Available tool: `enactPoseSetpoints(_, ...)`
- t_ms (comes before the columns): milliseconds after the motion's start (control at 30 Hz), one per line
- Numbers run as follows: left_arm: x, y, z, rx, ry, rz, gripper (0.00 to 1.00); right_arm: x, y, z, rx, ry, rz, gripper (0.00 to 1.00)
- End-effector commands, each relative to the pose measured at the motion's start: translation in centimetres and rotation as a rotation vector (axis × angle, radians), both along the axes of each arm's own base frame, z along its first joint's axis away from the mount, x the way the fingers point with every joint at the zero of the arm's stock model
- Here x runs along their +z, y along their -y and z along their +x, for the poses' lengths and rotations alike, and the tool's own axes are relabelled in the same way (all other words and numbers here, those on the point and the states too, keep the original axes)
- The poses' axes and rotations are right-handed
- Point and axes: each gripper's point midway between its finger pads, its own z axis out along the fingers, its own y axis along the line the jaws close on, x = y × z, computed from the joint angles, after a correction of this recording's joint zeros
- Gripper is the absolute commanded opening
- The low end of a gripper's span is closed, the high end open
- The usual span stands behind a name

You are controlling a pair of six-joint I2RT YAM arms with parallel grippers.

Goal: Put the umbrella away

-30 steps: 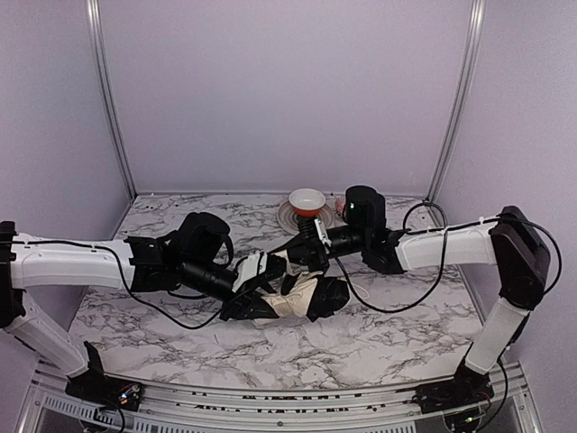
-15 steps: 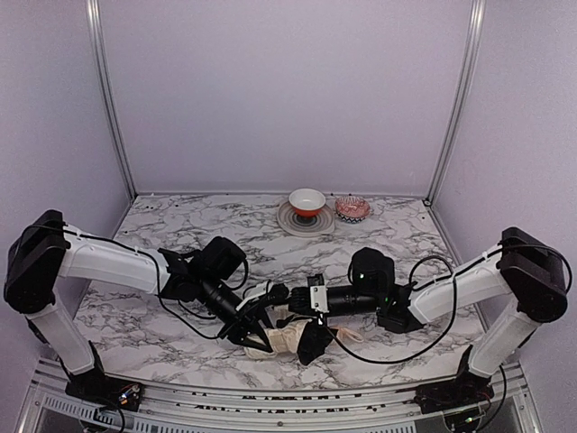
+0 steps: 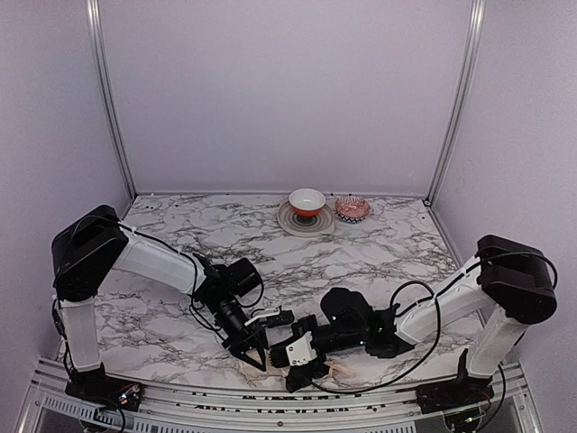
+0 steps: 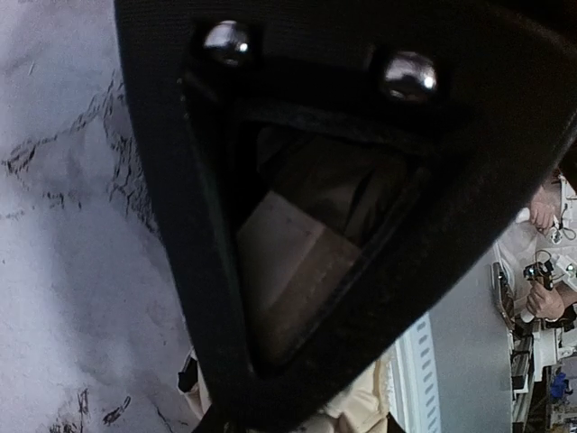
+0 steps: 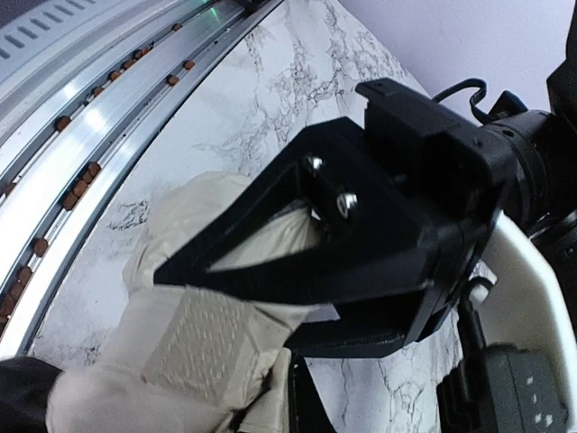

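Arms pulled nearer, left pincer (image 3: 258, 350) pinching bunched umbrella (image 5: 194, 347), long axis unclear, right pincer (image 3: 302, 368) pressed together.

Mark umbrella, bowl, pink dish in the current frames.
umbrella (image 5: 203, 347): right wrist view, on the textured patch of its cream fabric.
bowl (image 3: 306, 198): top view, on its white inside.
pink dish (image 3: 352, 209): top view, on its middle.

2 white arms (image 3: 158, 262), black joints (image 3: 86, 253), black cables (image 3: 424, 302), silver screws (image 4: 407, 75).
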Motion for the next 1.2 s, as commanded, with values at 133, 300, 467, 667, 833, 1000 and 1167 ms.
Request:
enactPoseSetpoints(133, -2.6, -0.2, 9.3, 0.265, 0.260, 0.171, 0.00, 1.1, -4.9, -4.5, 0.189, 0.052, 0.088, 0.00)
enactPoseSetpoints(300, -3.1, -0.5, 9.3, 0.257, 0.281, 0.184, 0.00, 4.0, -5.6, -4.9, 0.201, 0.036, 0.202, 0.04)
enactPoseSetpoints(467, -3.9, -0.9, 9.5, 0.261, 0.298, 0.211, 0.00, 3.9, -5.3, -5.1, 0.208, 0.026, 0.189, 0.11)
enactPoseSetpoints(667, -3.2, -1.5, 7.5, 0.188, 0.313, 0.183, 0.00, 0.6, -3.5, -3.6, 0.101, 0.060, 0.132, 0.14)
enactPoseSetpoints(833, -3.9, -1.9, 7.8, 0.186, 0.333, 0.221, 0.00, 2.6, -3.8, -3.8, 0.108, 0.048, 0.190, 0.25)
enactPoseSetpoints(1000, -3.9, -1.8, 7.9, 0.187, 0.333, 0.222, 0.00, 2.0, -3.7, -3.9, 0.112, 0.036, 0.165, 0.30)
enactPoseSetpoints(1167, -3.7, -2.1, 7.6, 0.181, 0.338, 0.219, 0.00, 0.4, -2.6, -2.9, 0.045, 0.058, 0.113, 0.25)
